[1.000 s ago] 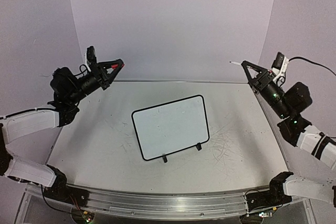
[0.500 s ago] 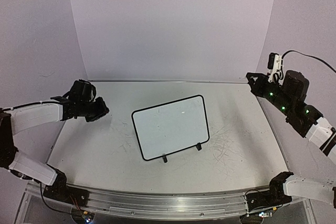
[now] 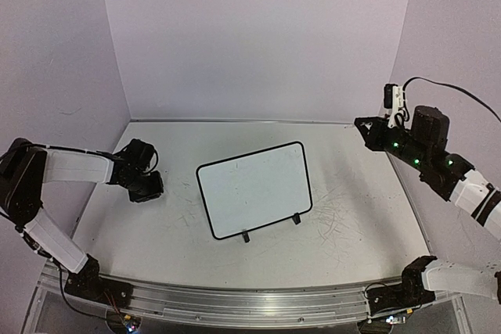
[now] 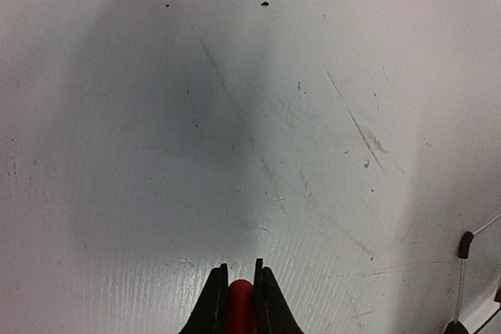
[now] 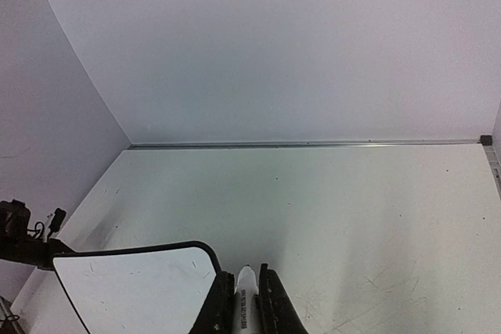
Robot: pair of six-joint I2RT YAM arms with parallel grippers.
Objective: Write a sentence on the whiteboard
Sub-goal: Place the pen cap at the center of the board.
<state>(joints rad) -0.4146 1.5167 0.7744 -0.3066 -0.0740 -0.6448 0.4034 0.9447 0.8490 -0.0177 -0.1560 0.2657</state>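
Left claw (image 3: 147, 190) is low over the tabletop (image 3: 368, 232), near the left edge of the whiteboard (image 3: 254, 189) but apart from its frame. Board lies about mid-tabletop, turned so its long sides run up toward the right. It has a thin black rounded frame, two small black feet at the near edge, and a plain white face in the top view. From the left wrist, the left claw (image 4: 239, 273) points down at scuffed white surface, jaws drawn narrow and pinching a red piece (image 4: 240, 303). Its shadow spreads dark across the surface ahead. Right claw (image 3: 362, 127) is raised beyond the board's far right corner, well apart from it and pointing leftward across the tabletop. From the right wrist, the right claw (image 5: 244, 274) is likewise drawn narrow, gripping a white barrel (image 5: 247, 303) with small dark print. The whiteboard (image 5: 133, 287) shows at lower left of that view, its rounded corner just beside the left finger in the picture. Grey scuff marks (image 3: 337, 213) fan out on the tabletop right of the board. Pale lilac backdrop (image 3: 258, 37) curves behind. A metal rail (image 3: 235, 303) runs along the near edge, and a black cable (image 3: 450, 90) loops off the right arm.
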